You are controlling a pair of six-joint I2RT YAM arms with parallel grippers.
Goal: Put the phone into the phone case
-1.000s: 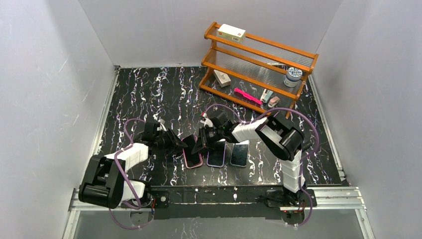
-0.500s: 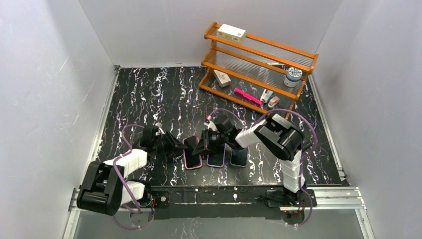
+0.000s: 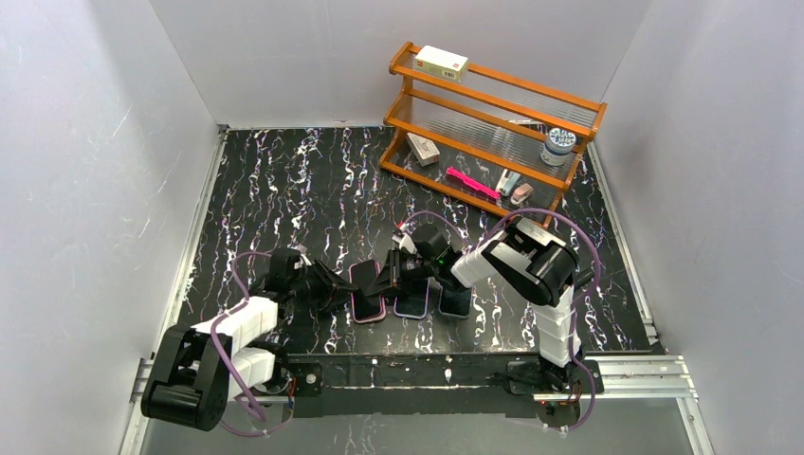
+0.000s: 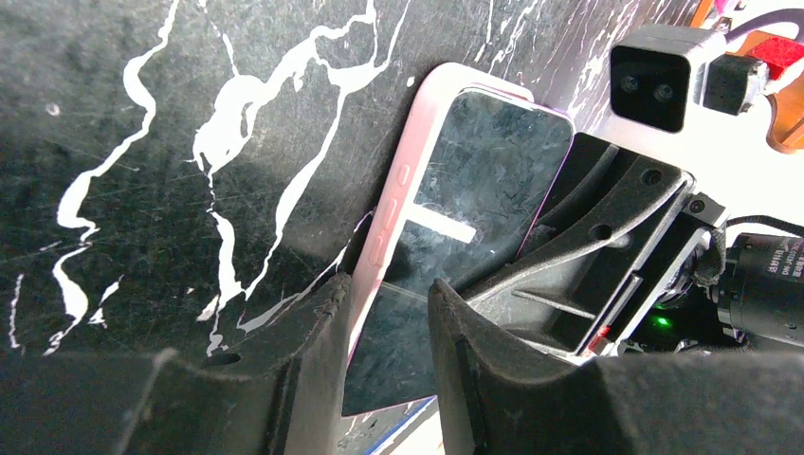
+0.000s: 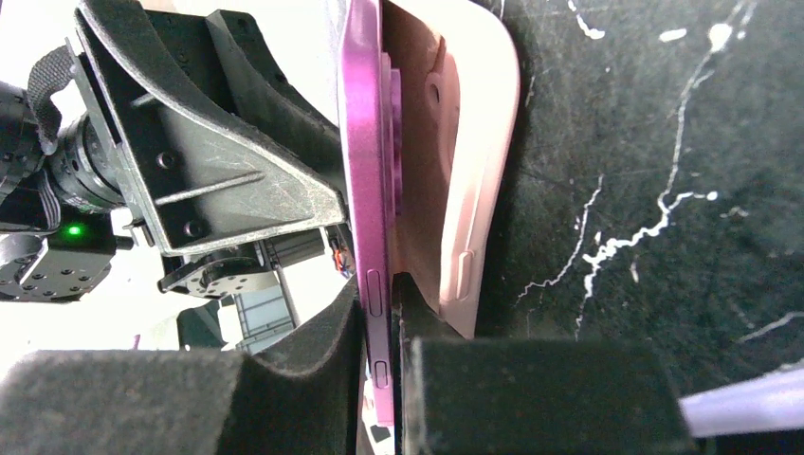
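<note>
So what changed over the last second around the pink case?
The left gripper drew slightly toward the near edge. The right gripper held the purple phone it clamps in place beside the pink phone case, not yet seated; the left gripper, straddling the case's edge, slid nearer. Nothing grasped or released. The two other phones and the shelf stayed put.

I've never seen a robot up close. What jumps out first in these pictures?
At the near middle of the black marbled table, the right gripper pinches a purple phone on edge, leaning it into a pink case that the left gripper holds. A wooden rack of small items stands at the back right.
</note>
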